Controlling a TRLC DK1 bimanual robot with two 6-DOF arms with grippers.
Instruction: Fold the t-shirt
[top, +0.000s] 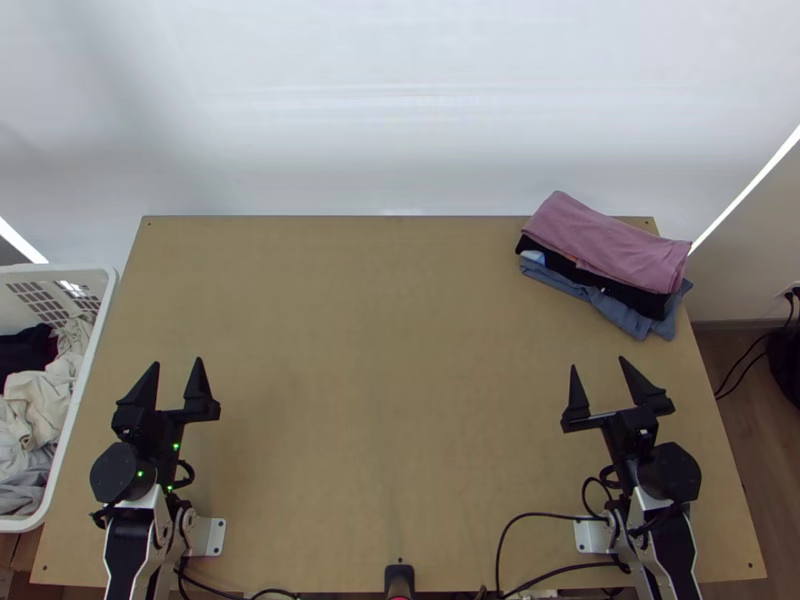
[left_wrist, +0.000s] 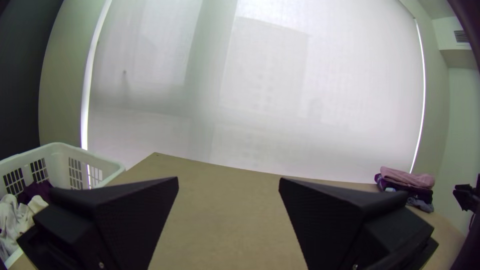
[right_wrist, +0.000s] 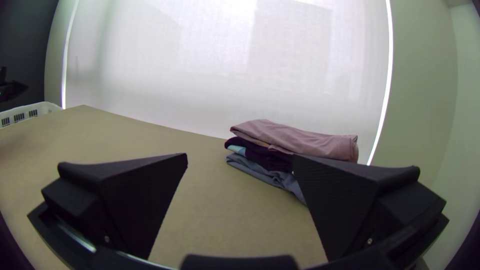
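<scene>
In the top view my left gripper (top: 178, 378) is open near the table's left side, beside the basket. My right gripper (top: 597, 378) stands open on the right, a short way nearer the table's front than a stack of folded cloth: pink (top: 608, 240) on top, black (top: 600, 282) in the middle, blue-grey (top: 625, 315) beneath. The left wrist view has my left gripper (left_wrist: 228, 182) with its fingers wide apart and nothing between them. In the right wrist view my right gripper (right_wrist: 240, 157) is also empty, with the pink cloth (right_wrist: 300, 140) beyond its fingers.
A white basket (top: 85, 400) at the left edge holds loose white, grey and dark cloth (top: 40, 400). The wooden table (top: 390, 380) lies bare between the arms. Black cables (top: 540, 515) run along the front edge near the right arm's base.
</scene>
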